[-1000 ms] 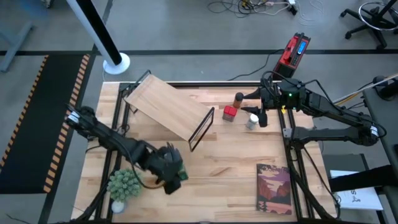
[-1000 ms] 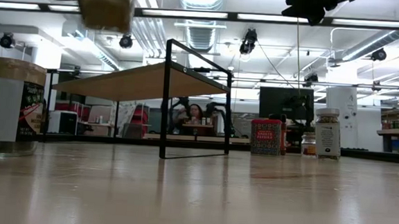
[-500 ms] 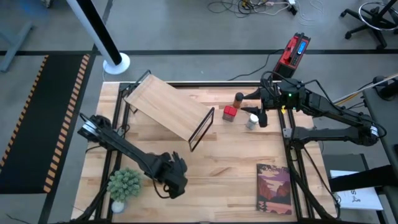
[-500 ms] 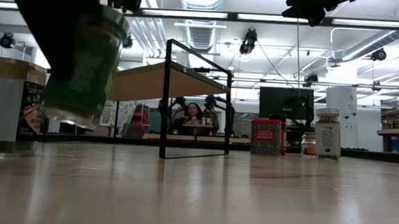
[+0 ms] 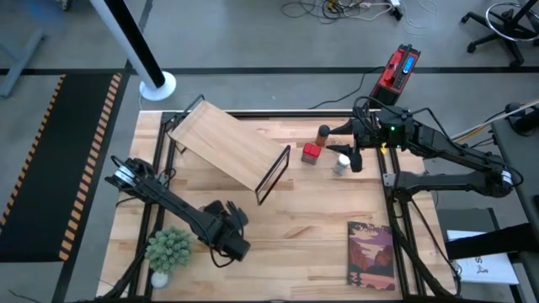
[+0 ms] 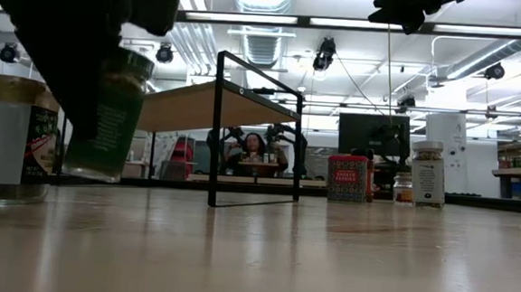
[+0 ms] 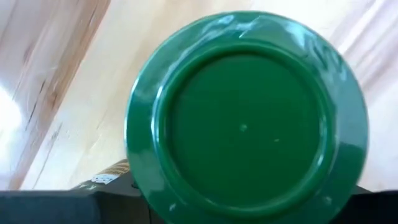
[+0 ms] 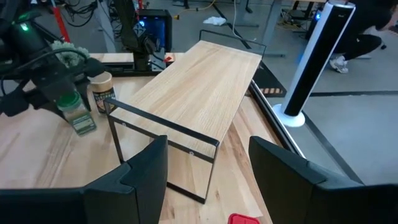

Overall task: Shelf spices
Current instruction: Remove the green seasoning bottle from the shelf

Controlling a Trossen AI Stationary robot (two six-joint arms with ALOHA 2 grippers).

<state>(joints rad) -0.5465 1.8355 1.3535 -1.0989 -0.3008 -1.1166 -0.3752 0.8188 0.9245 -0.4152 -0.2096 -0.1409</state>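
- While the left gripper (image 5: 226,238) hangs near the potted plant (image 5: 168,249), its fingers grip the green-lidded jar (image 6: 107,114), tilted just above the desk (image 5: 312,219).
- Beside that plant stands the tan-topped jar (image 6: 9,140).
- Beyond the shelf (image 5: 229,146) from the plant, the right gripper (image 5: 354,151) hovers with fingers parted and empty, over the red tin (image 5: 312,152) and white-lidded jar (image 5: 341,164).

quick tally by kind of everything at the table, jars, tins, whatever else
spice jars: 5, counting the held green-lidded jar
red tin: 1
shelf: 1
potted plant: 1
book: 1
total: 9
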